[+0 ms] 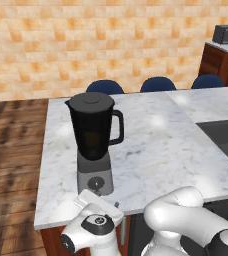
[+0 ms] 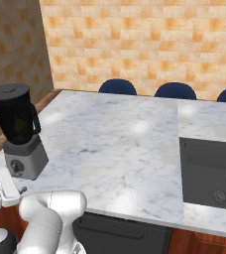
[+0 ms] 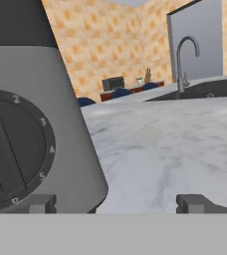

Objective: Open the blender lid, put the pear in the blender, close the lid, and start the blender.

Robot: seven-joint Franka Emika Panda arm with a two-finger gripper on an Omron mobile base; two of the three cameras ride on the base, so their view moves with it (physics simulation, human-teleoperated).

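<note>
Lid (image 1: pixel 91 98) seated on blender (image 1: pixel 94 142); yellowish shape inside jar, likely pear. Start step in hand. My claw (image 3: pixel 119 203) spread wide, empty, low at surface (image 1: pixel 161 145) edge. Knob (image 3: pixel 8 149) just ahead, off toward one fingertip (image 3: pixel 42 203). Next: centre on knob, close, twist.

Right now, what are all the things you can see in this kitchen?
blender: one, dark jar on grey base, left part of the counter near the front edge
blender lid: one, black, on the jar's rim
knob: one, black dial with numbers, front of the base
pear: faint yellowish shape inside the jar, hard to tell
counter: one, white marble
sink: one, dark, set in the counter's right side
tap: one, grey, by the sink
chairs: three, blue, behind the counter
gripper: one, dark fingertips apart, low before the knob
</note>
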